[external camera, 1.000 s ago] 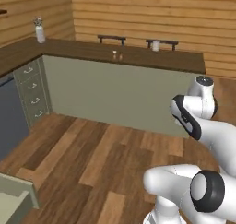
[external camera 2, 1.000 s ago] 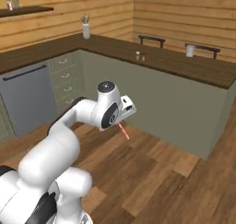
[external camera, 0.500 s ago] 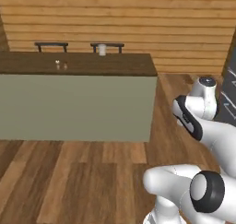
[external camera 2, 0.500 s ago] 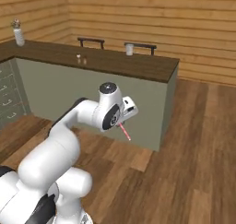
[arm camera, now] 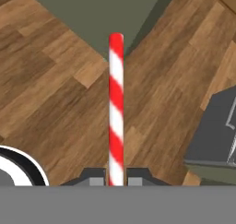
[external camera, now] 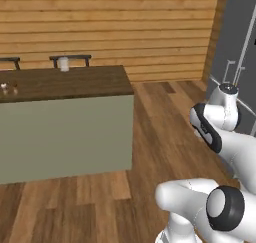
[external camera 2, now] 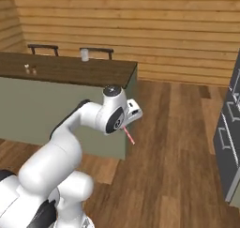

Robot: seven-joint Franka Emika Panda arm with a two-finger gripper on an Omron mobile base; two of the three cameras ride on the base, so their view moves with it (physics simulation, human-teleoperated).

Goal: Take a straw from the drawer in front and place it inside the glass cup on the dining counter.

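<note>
Gripper (arm camera: 116, 177) clamped tight on the straw (arm camera: 115, 108).

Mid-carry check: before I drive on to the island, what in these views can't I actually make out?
- Glass cup, right base view: too small to judge its opening.
- Small items on the dining counter, left base view: too small to identify.
- Straw, hand view: lower end hidden between the gripper fingers; in the right base view the hand covers most of it.

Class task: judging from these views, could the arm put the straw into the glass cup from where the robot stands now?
Probably not yet: the glass cup stands at the dining counter's far edge, well beyond the gripper shut on the straw.
</note>
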